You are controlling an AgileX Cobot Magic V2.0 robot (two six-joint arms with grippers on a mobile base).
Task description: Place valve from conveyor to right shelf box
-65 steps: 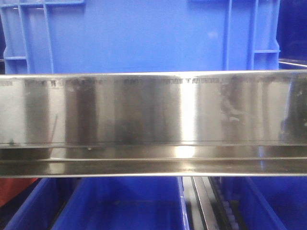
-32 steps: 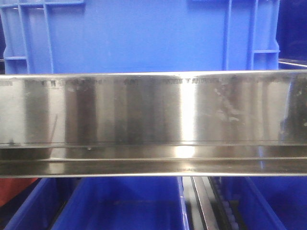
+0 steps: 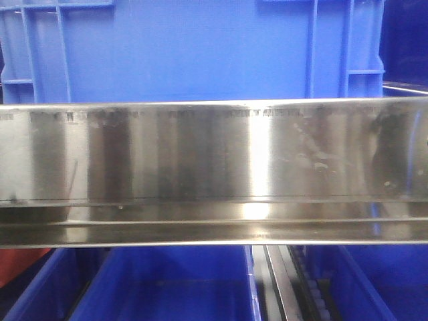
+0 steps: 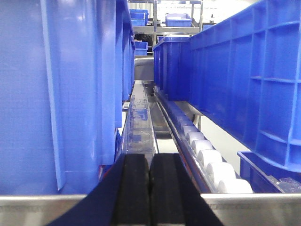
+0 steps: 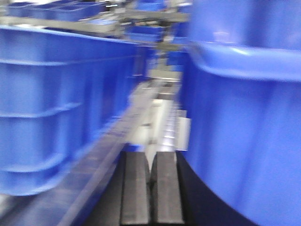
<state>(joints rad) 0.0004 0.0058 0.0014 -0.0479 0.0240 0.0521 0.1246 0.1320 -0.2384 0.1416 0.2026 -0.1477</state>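
Bright overhead light is washing out the far room at 12 o'clock; distant grey racks [image 4: 176, 29] are carrying more blue bins [image 4: 178, 19]; white rollers [image 4: 209, 158] are running toward 5 o'clock beside blue crate walls [image 4: 244, 70].

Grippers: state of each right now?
Left gripper: jaws closed, pads together, holding nothing.
Right gripper: jaws closed, nothing between them; view blurred.

Non-task stuff only:
- row of white rollers [image 4: 207, 157] along track, left wrist view, running back between blue crates
- small blue bins [image 4: 178, 19] way back on far racks, same view
- bit of red [image 3: 23, 257] low left in front view, partly hidden, can't tell what it is
- metal rail [image 3: 277, 281] with small rollers between lower crates, front view
- right wrist view blurry, background unreadable
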